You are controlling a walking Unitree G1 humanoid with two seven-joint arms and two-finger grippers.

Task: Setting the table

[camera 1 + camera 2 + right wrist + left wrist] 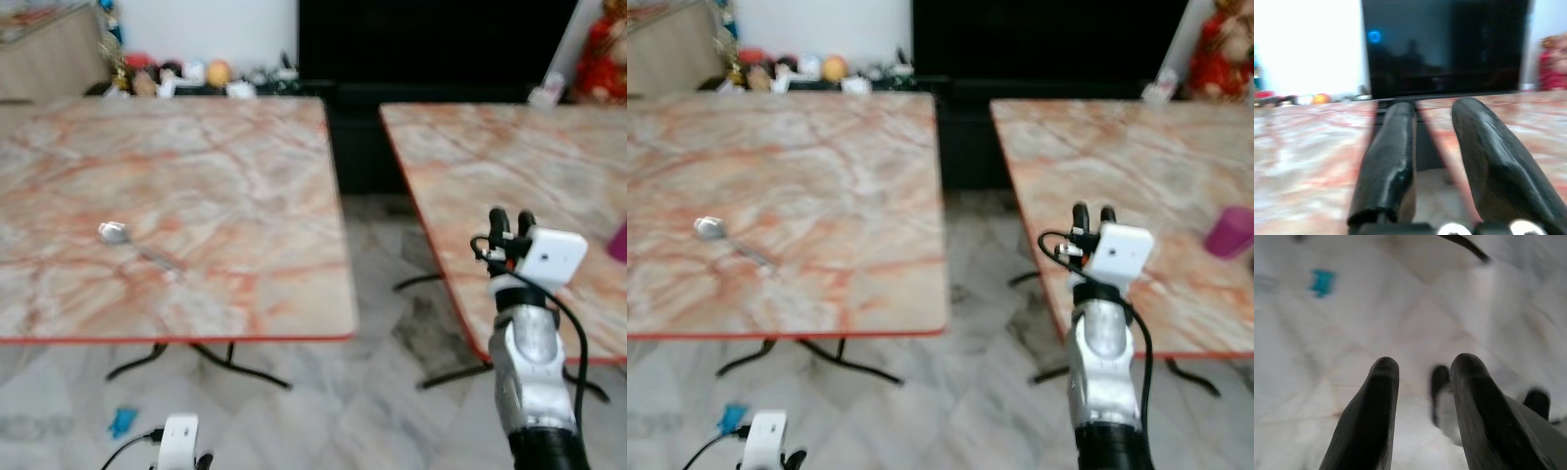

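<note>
Left eye view puts the left gripper (1420, 396) nearest of all, hanging low over the pale floor well short of the left table (245, 294), its two black fingers parted by a modest gap with nothing between them; a small blue scrap (121, 422) lies on the floor just beside it. Farther on, the right gripper (512, 221) is raised in front of the right table (1176, 333), at that table's near edge on the side facing the left table, fingers pointing up and away, a narrow gap between them and nothing held. On the left table, well back from its near edge, lies the spoon (115, 233), bowl toward the far side and handle running toward the near edge; a pink cup (1229, 231) stands on the right table, beyond the right gripper. My judgement is that the step in hand is reaching for a piece to set: the robot should square up to the chosen table first, then bring the fingers down over the spoon's handle across its length, since a flat thin handle on smooth marble will likely slide if pinched from the end. Beyond the left table's far edge, ornaments (186, 73) line a low shelf.
</note>
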